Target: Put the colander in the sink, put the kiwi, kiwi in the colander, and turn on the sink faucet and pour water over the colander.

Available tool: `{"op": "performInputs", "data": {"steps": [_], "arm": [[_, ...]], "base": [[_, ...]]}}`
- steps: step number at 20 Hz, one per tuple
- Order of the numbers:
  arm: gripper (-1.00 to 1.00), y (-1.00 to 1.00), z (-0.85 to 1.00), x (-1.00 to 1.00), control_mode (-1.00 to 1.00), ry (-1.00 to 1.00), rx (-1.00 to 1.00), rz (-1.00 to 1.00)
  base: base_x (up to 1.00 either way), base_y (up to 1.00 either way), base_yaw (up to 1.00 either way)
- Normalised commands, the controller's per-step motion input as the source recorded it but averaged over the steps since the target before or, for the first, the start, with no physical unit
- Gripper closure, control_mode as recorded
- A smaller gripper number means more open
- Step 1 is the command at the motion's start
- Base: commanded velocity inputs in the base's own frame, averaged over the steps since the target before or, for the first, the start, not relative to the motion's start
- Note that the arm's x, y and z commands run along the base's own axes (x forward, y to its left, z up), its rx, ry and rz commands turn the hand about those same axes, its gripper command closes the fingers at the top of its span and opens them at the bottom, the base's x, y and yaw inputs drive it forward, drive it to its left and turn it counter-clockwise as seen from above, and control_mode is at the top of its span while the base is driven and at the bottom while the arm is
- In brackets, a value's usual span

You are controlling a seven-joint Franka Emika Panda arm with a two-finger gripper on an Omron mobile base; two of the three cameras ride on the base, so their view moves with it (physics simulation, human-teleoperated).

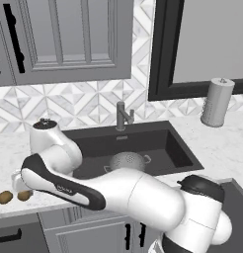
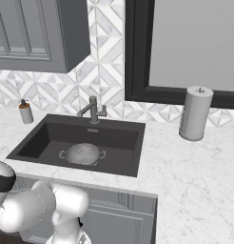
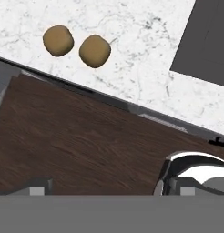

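Observation:
The colander [image 1: 127, 160] [image 2: 83, 154] sits upright on the floor of the sink [image 1: 165, 143] [image 2: 45, 138], in front of the sink faucet [image 1: 122, 115] [image 2: 92, 109]. Two brown kiwis [image 1: 5, 197] [image 1: 23, 195] lie side by side on the marble counter left of the sink, near its front edge. In the hand view they are the left kiwi [image 3: 58, 40] and the right kiwi [image 3: 94, 51], at the top. My gripper [image 1: 17, 182] [image 3: 107, 187] hangs just above and beside them, over the counter's front edge. It is open, its fingertips wide apart, with nothing between them.
A soap bottle [image 2: 25, 112] stands at the back left of the sink. A paper towel roll [image 1: 217, 102] [image 2: 195, 113] stands on the counter to the right. Dark wood floor [image 3: 77, 145] lies below the counter edge. Wall cabinets hang over the left counter.

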Motion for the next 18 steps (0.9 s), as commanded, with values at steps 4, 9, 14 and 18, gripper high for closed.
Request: {"op": "performInputs", "data": {"steps": [4,9,14,18], "arm": [[-1.00,0.26,-0.33,0.25,-1.00,0.00,-0.09,0.00],[-1.00,0.10,-0.27,0.37,-1.00,0.00,-0.08,0.00],[-1.00,0.11,-0.32,0.32,-1.00,0.00,-0.03,0.00],[-1.00,0.33,-0.49,0.15,-1.00,0.00,0.00,0.01]], "base": [[0.00,0.00,0.00],[0.00,0.00,0.00],[0.00,0.00,0.00],[0.00,0.00,0.00]]}}
